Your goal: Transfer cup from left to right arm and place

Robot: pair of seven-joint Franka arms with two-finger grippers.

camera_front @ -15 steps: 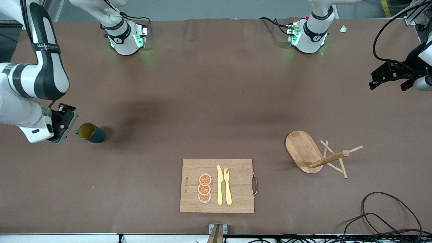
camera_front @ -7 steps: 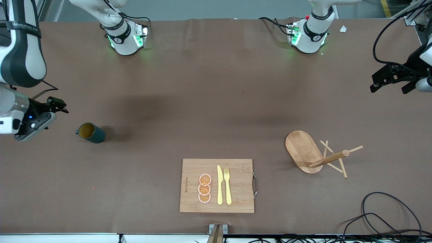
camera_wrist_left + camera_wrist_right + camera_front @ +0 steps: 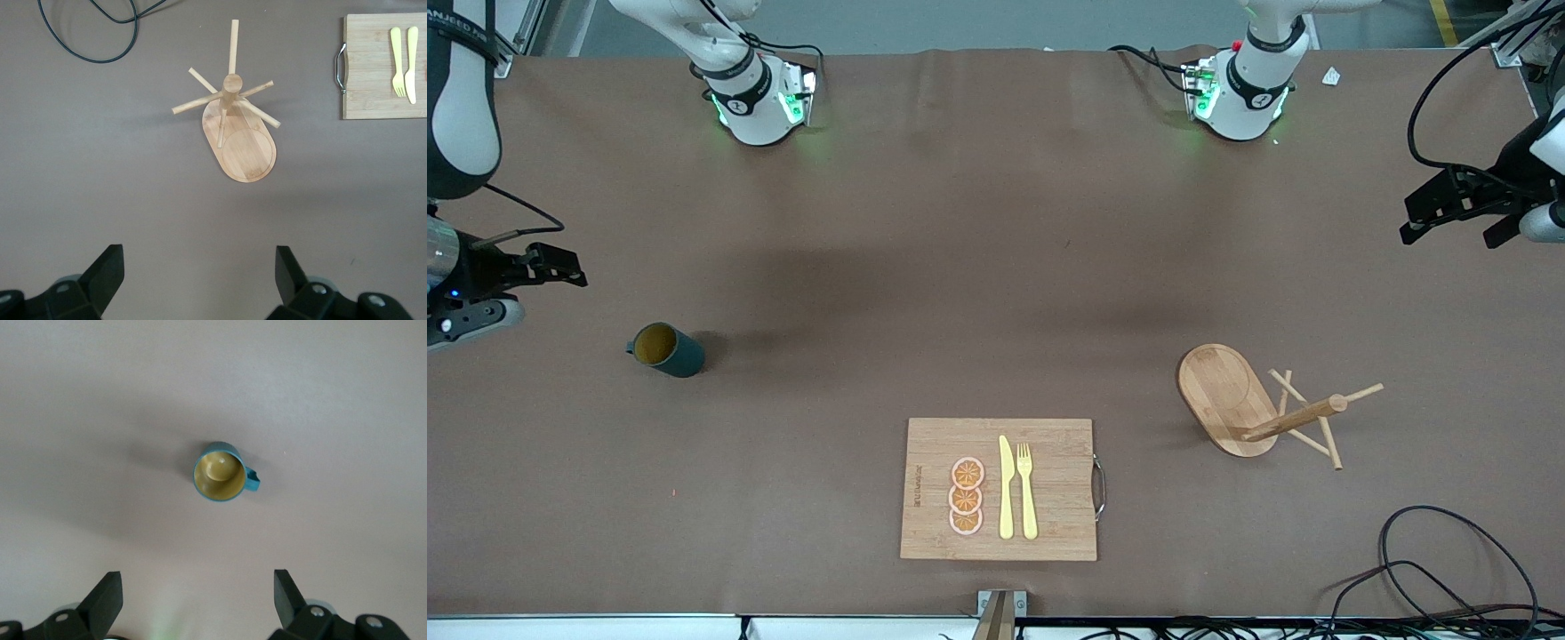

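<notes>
Both arms are hanging up in the air, right gripper (image 3: 193, 600) at 9 o'clock, left gripper (image 3: 200, 280) at 3 o'clock, fingers spread wide, gripping nothing.

Setting was a robotics lab bench, not a home kitchen. Two white Franka arm bases (image 3: 760, 98) (image 3: 1240, 93) with green status lights were bolted along the table's edge farthest from the front camera. The table (image 3: 996, 267) was covered edge to edge in a plain brown sheet. Loose black cables (image 3: 1449, 569) coiled at the left arm's end, near the front camera, and an aluminium frame (image 3: 1516, 36) showed at that end's corner. Kitchen items were staged props: a wooden cutting board (image 3: 1049, 489) with a yellow toy knife (image 3: 1006, 489), fork (image 3: 1027, 489) and fake orange slices (image 3: 966, 496), plus a wooden mug tree (image 3: 1254, 404).
</notes>
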